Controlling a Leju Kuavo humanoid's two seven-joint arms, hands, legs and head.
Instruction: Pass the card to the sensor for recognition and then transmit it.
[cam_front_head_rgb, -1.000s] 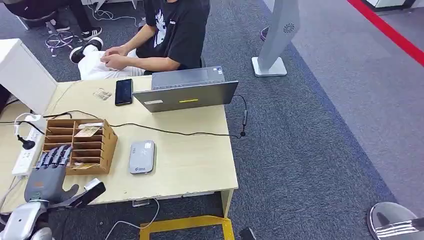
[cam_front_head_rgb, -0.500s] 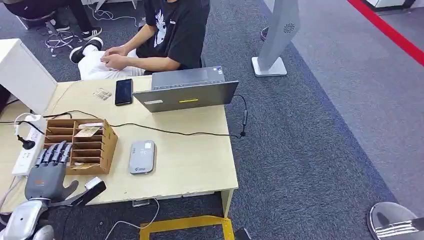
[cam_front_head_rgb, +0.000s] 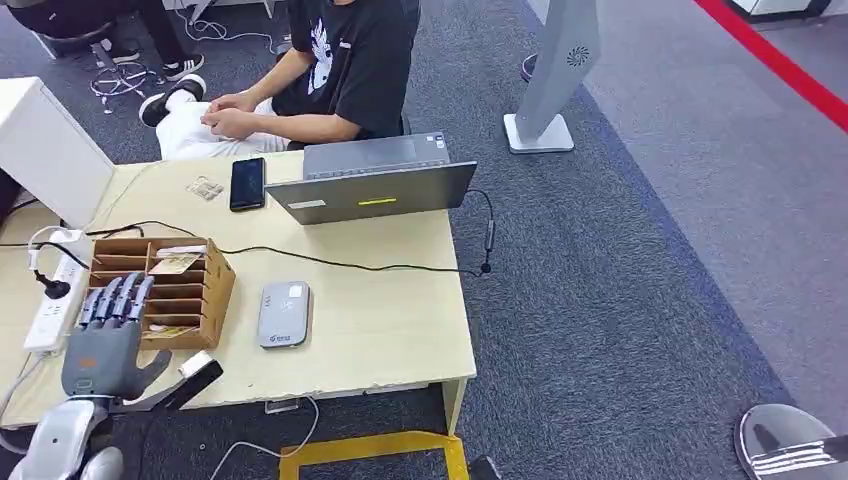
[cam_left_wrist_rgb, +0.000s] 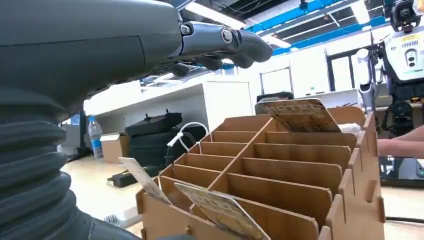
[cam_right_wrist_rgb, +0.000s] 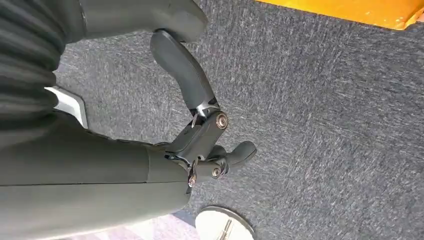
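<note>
Hovering our left hand (cam_front_head_rgb: 108, 340), fingers spread and empty, over the near edge of the cardboard card rack (cam_front_head_rgb: 190, 300), we judge it poised to pick a card (cam_front_head_rgb: 175, 263); at three o'clock lies the grey card reader (cam_front_head_rgb: 284, 314) on the bench (cam_front_head_rgb: 390, 320). Our right hand (cam_right_wrist_rgb: 210, 150) hangs loosely curled, empty.

I was looking into an open-plan office or lab: grey carpet (cam_front_head_rgb: 640, 300) with a red floor stripe (cam_front_head_rgb: 775, 60), a pale wooden desk (cam_front_head_rgb: 380, 330) carrying a laptop (cam_front_head_rgb: 372, 185) at its far edge, a power strip (cam_front_head_rgb: 50, 305) on the left, and ceiling strip lights (cam_left_wrist_rgb: 220, 14) overhead.
</note>
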